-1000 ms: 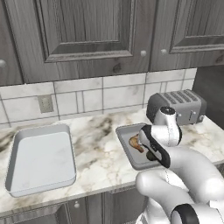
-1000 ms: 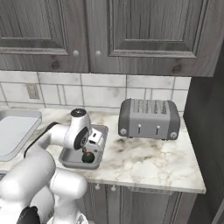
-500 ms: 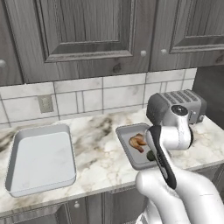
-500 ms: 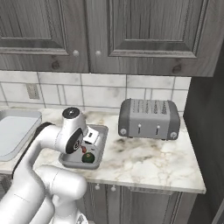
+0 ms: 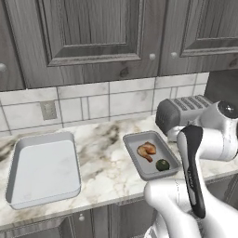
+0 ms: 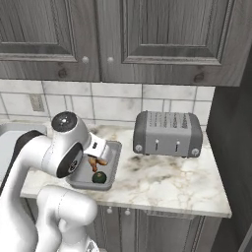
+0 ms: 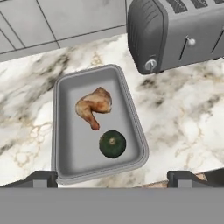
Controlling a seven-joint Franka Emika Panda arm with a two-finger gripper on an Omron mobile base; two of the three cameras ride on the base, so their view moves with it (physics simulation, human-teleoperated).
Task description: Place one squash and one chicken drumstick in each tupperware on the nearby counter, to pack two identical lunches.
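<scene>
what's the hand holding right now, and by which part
Nothing. The hand is open and empty above the grey tupperware, where the chicken drumstick and round squash lie.

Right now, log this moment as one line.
gripper: open, above grey tupperware | inside: chicken drumstick, squash | pale tupperware: no food visible
</scene>
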